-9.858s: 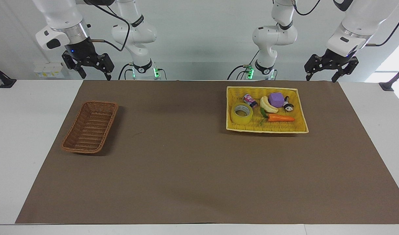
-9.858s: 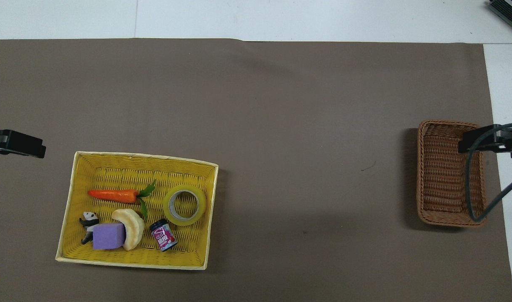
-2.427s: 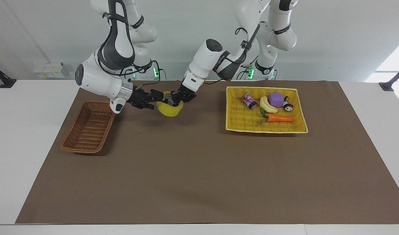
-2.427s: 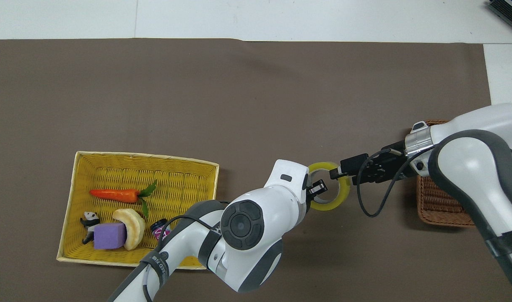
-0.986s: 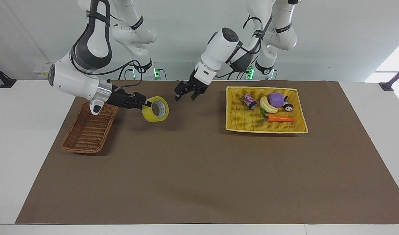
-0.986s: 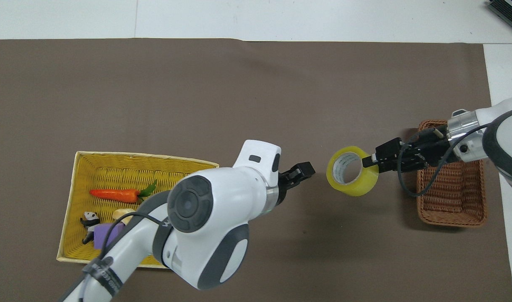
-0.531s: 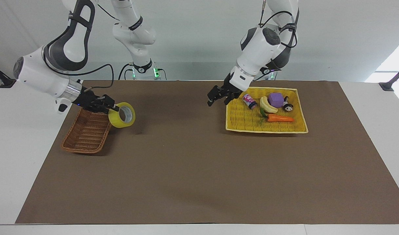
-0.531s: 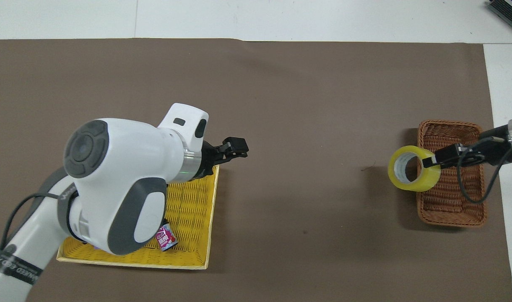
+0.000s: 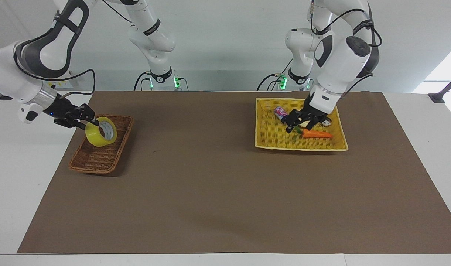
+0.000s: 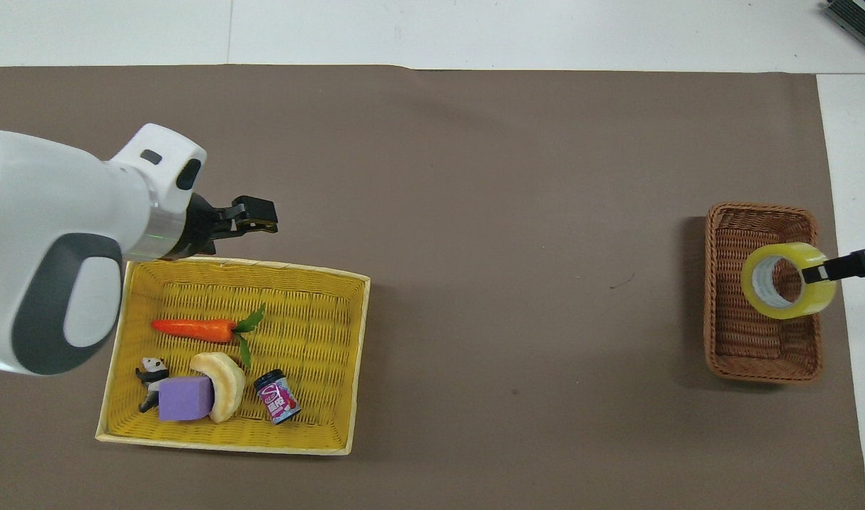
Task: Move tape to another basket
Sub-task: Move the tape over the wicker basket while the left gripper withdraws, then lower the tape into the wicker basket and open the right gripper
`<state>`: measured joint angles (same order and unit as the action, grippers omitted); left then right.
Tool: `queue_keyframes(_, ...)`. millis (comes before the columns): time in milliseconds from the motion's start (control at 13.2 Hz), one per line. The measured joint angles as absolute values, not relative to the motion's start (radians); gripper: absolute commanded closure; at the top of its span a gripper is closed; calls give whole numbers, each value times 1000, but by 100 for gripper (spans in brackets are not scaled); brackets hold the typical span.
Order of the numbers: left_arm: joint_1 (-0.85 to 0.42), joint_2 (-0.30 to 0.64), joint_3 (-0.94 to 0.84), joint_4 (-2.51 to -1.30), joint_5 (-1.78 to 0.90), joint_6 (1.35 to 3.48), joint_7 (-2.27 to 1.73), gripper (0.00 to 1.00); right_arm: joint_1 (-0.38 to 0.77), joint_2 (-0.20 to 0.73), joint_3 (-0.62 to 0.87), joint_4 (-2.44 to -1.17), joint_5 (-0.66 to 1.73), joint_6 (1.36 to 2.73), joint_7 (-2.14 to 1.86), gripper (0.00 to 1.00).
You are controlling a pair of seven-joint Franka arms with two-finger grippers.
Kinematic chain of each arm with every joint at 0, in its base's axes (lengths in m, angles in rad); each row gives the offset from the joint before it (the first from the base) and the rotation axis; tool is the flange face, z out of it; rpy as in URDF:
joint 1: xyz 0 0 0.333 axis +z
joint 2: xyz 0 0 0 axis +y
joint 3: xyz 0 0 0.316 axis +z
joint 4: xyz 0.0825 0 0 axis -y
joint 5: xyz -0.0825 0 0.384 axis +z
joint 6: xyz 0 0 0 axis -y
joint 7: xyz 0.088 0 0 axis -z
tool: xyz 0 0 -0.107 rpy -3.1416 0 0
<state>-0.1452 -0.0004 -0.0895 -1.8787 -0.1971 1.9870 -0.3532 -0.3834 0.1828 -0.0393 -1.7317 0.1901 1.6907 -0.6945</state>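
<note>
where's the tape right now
The tape hangs in the right gripper, shut on its rim, over the brown wicker basket at the right arm's end of the table; not yet set down.

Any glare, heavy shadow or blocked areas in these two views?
Facing view: bright window glare at the upper corner by the left arm's end; soft shadow beside the basket. Overhead view: even light, the left arm's casing covers the mat beside the yellow tray.
</note>
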Motion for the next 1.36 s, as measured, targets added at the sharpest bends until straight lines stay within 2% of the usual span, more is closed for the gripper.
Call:
queue_keyframes(303,-41,-5,-88,-1755,-84,1808,-152,0,-364,197,-33,-1777,23,1859,-832,100)
queue_keyframes(758,-13,-3,-90,-1592,27,1553,20,0,-296,197,-29,-1802,-21,1869,-829,100)
queue_keyframes(910,4,-1,-90,-1565,27,1536,37,0,-286,193,-29,-1824,-21,1869,-812,99)
queue_keyframes(986,5,0,-90,-1565,27,1537,38,0,-281,187,-29,-1840,-21,1869,-804,75)
queue_keyframes(1137,5,6,-92,-1565,27,1538,38,0,-275,168,-28,-1880,-21,1869,-773,12)
queue_keyframes(1213,5,8,-92,-1565,27,1538,38,0,-270,156,-28,-1899,-21,1869,-750,0)
queue_keyframes(1365,5,10,-92,-1565,27,1540,38,0,-250,134,-25,-1926,-21,1867,-686,0)
